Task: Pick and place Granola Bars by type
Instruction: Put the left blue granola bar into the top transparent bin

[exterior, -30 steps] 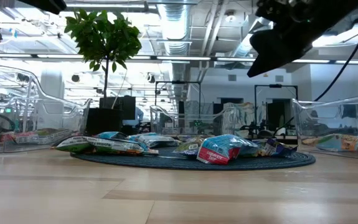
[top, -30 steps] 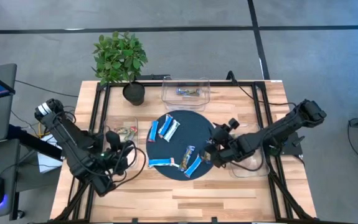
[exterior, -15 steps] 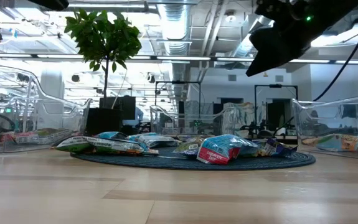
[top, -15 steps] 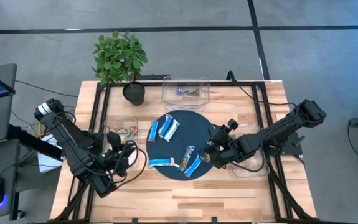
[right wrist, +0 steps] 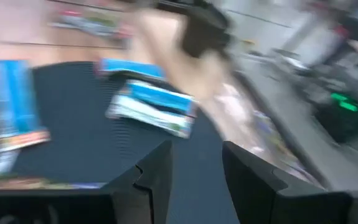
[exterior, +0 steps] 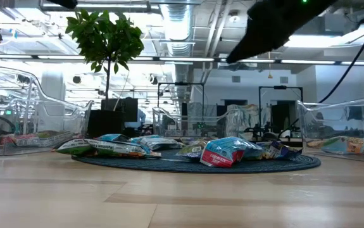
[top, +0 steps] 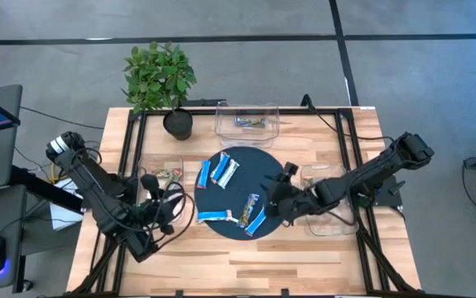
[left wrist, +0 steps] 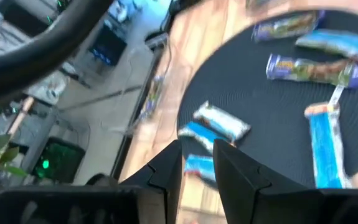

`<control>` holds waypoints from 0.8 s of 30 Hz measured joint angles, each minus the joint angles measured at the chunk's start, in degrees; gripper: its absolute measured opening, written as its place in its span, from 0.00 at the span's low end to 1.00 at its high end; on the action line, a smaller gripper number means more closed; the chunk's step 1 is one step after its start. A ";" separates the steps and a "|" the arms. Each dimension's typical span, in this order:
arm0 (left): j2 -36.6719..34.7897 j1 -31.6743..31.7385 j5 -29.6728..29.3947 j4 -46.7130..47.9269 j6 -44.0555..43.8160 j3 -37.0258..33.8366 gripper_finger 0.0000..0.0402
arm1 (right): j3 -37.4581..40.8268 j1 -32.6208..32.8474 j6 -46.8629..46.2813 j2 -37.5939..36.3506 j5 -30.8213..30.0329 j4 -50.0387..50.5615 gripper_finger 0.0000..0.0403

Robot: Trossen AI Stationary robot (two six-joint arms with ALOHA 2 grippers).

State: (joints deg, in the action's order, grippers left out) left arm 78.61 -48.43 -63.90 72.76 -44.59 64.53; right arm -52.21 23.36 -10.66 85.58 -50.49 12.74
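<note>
glossy blue-and-white granola bars lie on the round dark mat; right claw hovers narrowly parted at its right edge, left claw narrowly parted, empty.

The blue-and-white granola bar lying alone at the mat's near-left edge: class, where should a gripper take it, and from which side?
Grip the blue-and-white glossy granola bar across its narrow width at mid-length, coming straight down. It lies flat on the dark round mat, long axis left-right, so the jaws should probably span its short sides.
</note>
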 joint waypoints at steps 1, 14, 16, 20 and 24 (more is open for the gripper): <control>0.00 -0.75 -1.06 -0.58 -0.05 -0.51 0.22 | 0.00 -0.34 2.28 0.00 3.06 -1.78 0.33; 0.00 -11.58 -17.49 -12.27 -2.88 -10.80 0.22 | 0.00 -6.11 16.99 0.00 35.42 -8.01 0.33; 0.00 -13.05 -18.43 -12.99 -5.17 -12.68 0.22 | 0.00 -7.53 16.67 0.00 38.92 -8.76 0.33; 0.02 -15.23 -20.72 -13.50 -6.08 -14.49 0.22 | 0.00 -9.98 18.06 0.00 43.00 -11.28 0.33; 0.02 -16.28 -22.01 -13.59 -6.20 -14.44 0.22 | 0.00 -12.37 19.68 0.02 47.97 -11.88 0.33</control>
State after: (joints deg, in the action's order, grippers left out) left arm 78.63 -64.72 -85.91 59.18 -50.80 50.09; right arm -52.21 10.99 9.02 85.60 -2.52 0.86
